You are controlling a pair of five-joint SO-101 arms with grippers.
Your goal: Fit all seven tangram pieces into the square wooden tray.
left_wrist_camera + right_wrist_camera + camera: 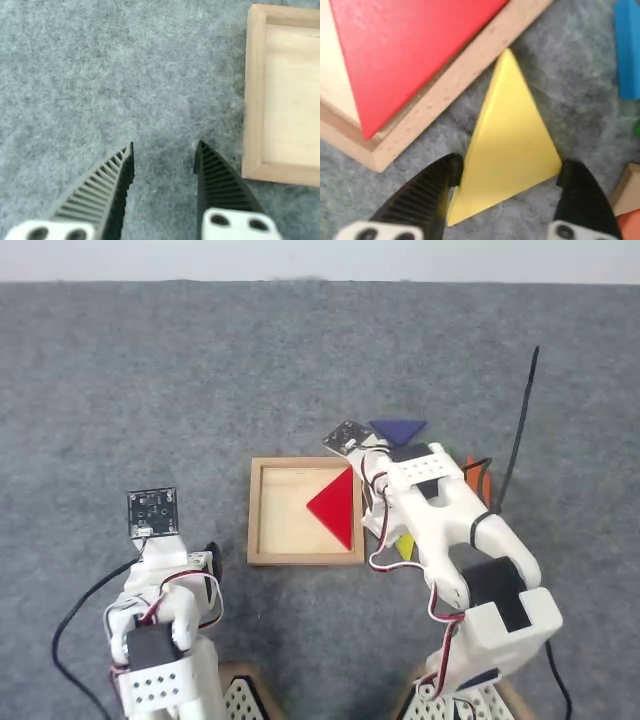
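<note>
The right pincer point(512, 167) is seen spread wide above the grey mat point(150, 370), with the yellow triangle point(510, 135) straddled between its two black fingers. One finger is laid against the triangle's edge and the other is set just beside its corner. The piece is left lying flat on the mat, and no firm grip on it can be made out. Just ahead of this pincer and a little to one side, the square wooden tray point(450, 85) is met, its rim nearly touched by the yellow triangle's point. Inside that rim a red triangle point(405, 50) is already seated against the wall nearest the pincer. Off to the pincer's other side, a blue piece point(627, 50) is caught at the edge, and an orange piece point(632, 222) is glimpsed close by the finger there. From above, a dark blue triangle point(398, 430) is found lying beyond the right arm point(440, 510). Over at the left pincer point(165, 147), the fingers are held apart with nothing between them but mat. The tray's corner is found just ahead and to one side of it, clear of the nearer finger.
</note>
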